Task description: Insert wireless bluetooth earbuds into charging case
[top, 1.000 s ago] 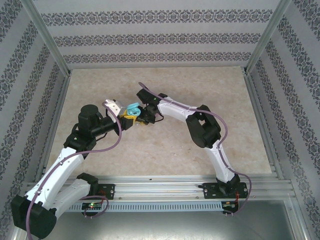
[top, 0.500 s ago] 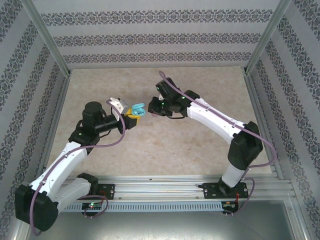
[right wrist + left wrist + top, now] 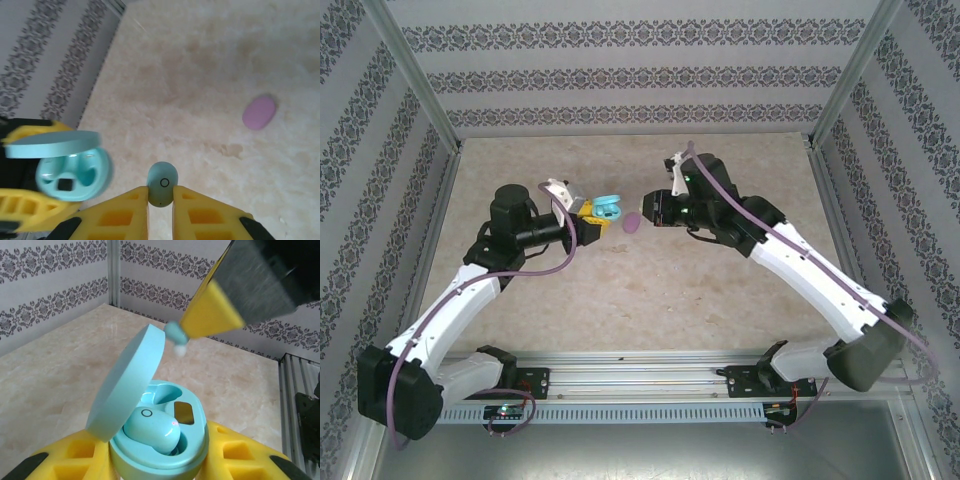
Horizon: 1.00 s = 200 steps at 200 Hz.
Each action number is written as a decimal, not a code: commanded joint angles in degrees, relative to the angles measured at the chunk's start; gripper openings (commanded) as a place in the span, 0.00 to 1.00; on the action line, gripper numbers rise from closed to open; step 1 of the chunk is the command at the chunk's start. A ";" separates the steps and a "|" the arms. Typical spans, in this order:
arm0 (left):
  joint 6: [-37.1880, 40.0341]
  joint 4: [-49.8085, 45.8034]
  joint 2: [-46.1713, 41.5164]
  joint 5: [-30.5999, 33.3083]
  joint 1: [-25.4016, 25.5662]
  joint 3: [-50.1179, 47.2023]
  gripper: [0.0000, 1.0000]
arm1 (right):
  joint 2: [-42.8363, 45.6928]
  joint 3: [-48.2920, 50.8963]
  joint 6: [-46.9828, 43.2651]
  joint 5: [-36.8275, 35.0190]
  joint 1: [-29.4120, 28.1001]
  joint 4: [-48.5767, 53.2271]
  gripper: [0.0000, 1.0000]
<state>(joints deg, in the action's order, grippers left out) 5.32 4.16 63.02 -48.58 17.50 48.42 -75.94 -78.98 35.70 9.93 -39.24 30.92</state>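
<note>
My left gripper [image 3: 598, 213] is shut on a light blue charging case [image 3: 160, 447], and its yellow fingers [image 3: 235, 452] flank the case. The round lid [image 3: 127, 382] stands open. One light blue earbud [image 3: 150, 430] sits in the near socket, and the far socket [image 3: 167, 392] is empty. My right gripper [image 3: 161, 191] is shut on a second light blue earbud [image 3: 162, 182]. It holds the bud [image 3: 175, 333] in the air to the right of the open case [image 3: 72, 172], not touching it. In the top view the right gripper [image 3: 650, 208] is just right of the case [image 3: 608, 208].
A pink-purple oval object [image 3: 632, 222] lies on the beige table [image 3: 650, 290] below the gap between the two grippers, also in the right wrist view [image 3: 259, 112]. I cannot tell whether it is a case or a bud. Patterned walls and metal rails enclose the table.
The right gripper has drawn back to the right from the case, and its arm has swung out wide. The left gripper has carried the case slightly up and right. The pink-purple object is now uncovered.
</note>
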 commanded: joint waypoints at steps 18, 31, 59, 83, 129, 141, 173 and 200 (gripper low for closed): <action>-2.23 3.57 1.61 -4.99 -0.56 3.34 0.07 | 2.98 -0.39 -8.49 3.74 -1.23 -4.41 0.16; -2.83 3.61 2.09 -6.03 -0.57 3.90 0.07 | 3.21 -0.30 -9.87 5.26 -1.40 -4.95 0.16; -4.32 4.23 2.55 -6.99 -0.61 4.40 0.07 | 3.26 -0.71 -12.41 7.65 -2.24 -5.38 0.17; -5.25 4.45 3.06 -7.59 -0.58 4.91 0.07 | 2.79 -0.85 -13.88 8.65 -2.97 -6.20 0.18; -5.94 4.61 3.60 -7.85 -0.56 5.55 0.07 | 1.61 -2.14 -14.87 11.48 -3.39 -5.96 0.17; -6.02 4.58 3.86 -7.78 -0.61 5.68 0.07 | 2.04 -1.90 -15.10 11.76 -3.41 -5.42 0.17; -6.11 4.52 4.35 -7.85 -0.60 6.23 0.07 | 2.93 -0.94 -14.99 14.45 -3.46 -4.39 0.18; -6.29 4.63 4.73 -8.20 -0.62 6.41 0.07 | 1.79 -0.87 -15.06 15.87 -3.53 -3.50 0.18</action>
<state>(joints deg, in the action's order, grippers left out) -0.32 6.09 67.48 -55.11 17.50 52.82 -74.04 -79.22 22.02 22.92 -41.91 26.50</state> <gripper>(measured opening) 0.345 0.176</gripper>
